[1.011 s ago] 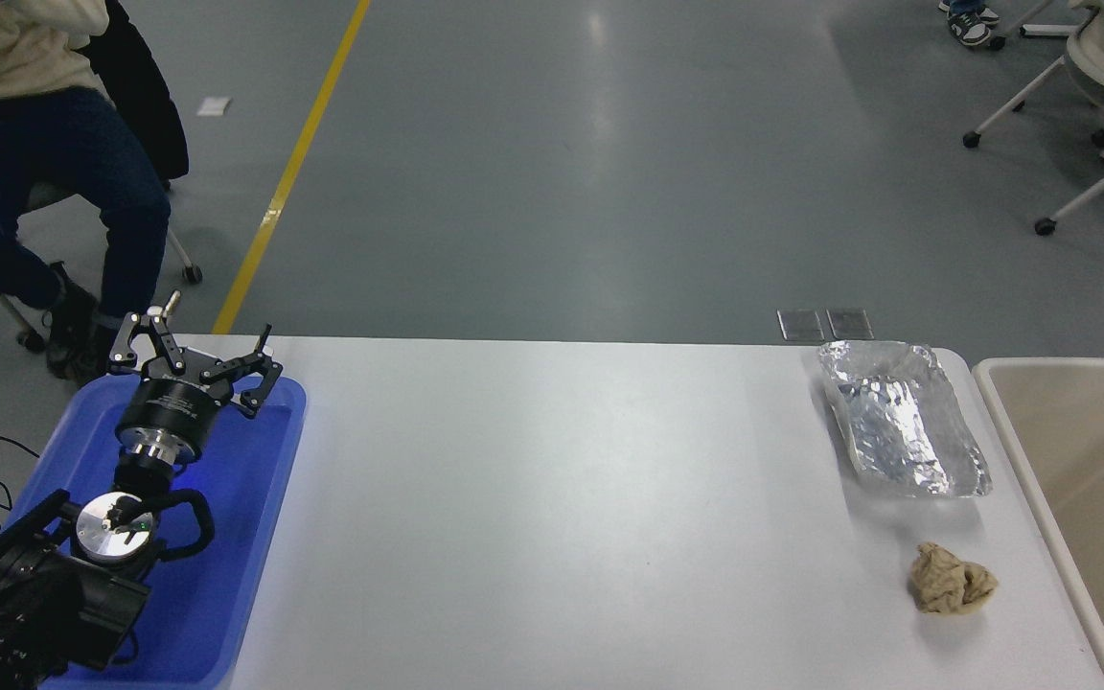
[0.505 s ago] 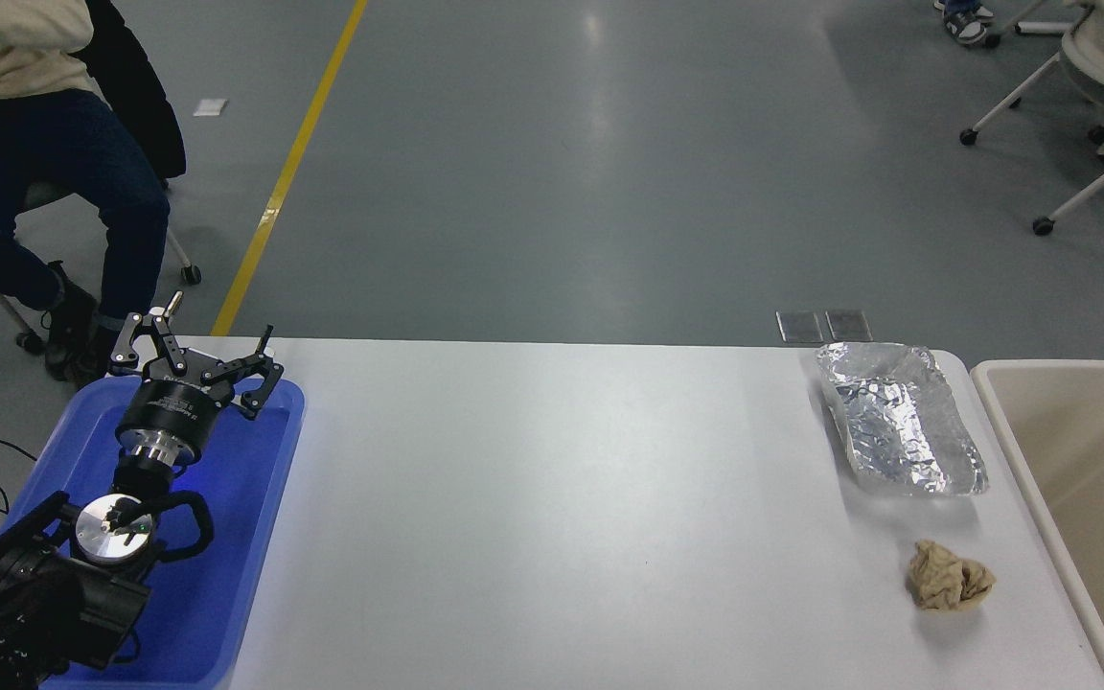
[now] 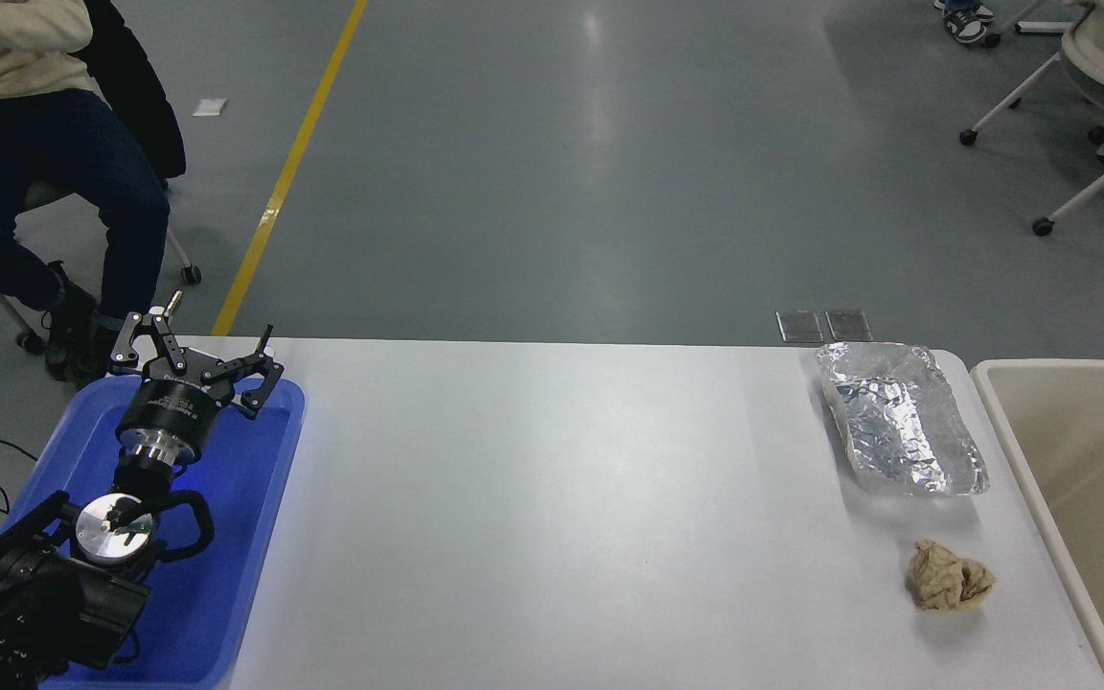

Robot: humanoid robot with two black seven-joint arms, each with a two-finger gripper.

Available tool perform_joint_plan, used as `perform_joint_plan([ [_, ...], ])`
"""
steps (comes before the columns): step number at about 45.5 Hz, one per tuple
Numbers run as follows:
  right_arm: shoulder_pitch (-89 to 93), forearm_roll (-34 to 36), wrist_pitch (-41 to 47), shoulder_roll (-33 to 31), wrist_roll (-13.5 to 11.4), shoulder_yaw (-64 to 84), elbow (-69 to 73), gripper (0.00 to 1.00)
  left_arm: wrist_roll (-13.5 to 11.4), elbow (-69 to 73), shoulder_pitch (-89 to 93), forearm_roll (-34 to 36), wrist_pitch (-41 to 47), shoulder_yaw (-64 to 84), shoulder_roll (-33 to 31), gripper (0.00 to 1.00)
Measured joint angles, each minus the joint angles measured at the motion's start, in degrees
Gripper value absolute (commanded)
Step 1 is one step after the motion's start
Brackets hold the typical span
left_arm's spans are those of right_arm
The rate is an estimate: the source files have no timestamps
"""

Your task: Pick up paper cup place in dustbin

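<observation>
A white bench (image 3: 562, 517) carries a blue tray (image 3: 236, 537) at left. Far right lies a crinkled silver foil tray (image 3: 902, 431), a tan paper wad (image 3: 950, 577) nearer, beside a beige bin (image 3: 1002, 431). The left tool (image 3: 195, 359) is black.

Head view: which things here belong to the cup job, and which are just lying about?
Job:
- dustbin, at the table's right edge
- paper cup: not in view

Lying about:
- foil tray
- crumpled tan paper wad
- blue tray under the parked left tool

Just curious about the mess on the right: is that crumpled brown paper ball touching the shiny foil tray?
Apart. The head view shows a clear strip of bare white table between the foil tray and the paper ball nearer the camera.
</observation>
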State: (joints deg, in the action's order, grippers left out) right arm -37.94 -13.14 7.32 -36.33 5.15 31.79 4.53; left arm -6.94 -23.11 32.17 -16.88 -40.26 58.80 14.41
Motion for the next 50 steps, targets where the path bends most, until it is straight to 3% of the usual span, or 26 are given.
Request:
perform_joint_plan([
  [6, 0.99, -0.25, -4.18, 2.03, -1.87, -0.41, -0.10, 0.00, 0.00, 0.00, 0.00, 0.01, 0.00, 0.00, 0.00, 1.00],
  [7, 1.08, -0.27, -4.62, 2.26, -2.05, -0.45, -0.11, 0.05, 0.00, 0.00, 0.00, 0.01, 0.00, 0.00, 0.00, 1.00],
  [11, 1.42, -0.34, -6.15, 2.94, -2.68, -0.59, -0.17, 0.75, 0.00, 0.00, 0.00, 0.01, 0.00, 0.00, 0.00, 1.00],
  [13, 1.56, -0.34, -6.85, 3.16, -2.92, -0.69, -0.23, 0.97, 0.00, 0.00, 0.00, 0.01, 0.00, 0.00, 0.00, 1.00],
  [14, 1.61, -0.33, -7.15, 3.23, -3.01, -0.74, -0.24, 1.00, 0.00, 0.00, 0.00, 0.01, 0.00, 0.00, 0.00, 1.00],
  [50, 1.91, 0.03, -12.38, 3.49, -3.73, -1.25, -0.17, 1.00, 0.00, 0.00, 0.00, 0.01, 0.00, 0.00, 0.00, 1.00],
])
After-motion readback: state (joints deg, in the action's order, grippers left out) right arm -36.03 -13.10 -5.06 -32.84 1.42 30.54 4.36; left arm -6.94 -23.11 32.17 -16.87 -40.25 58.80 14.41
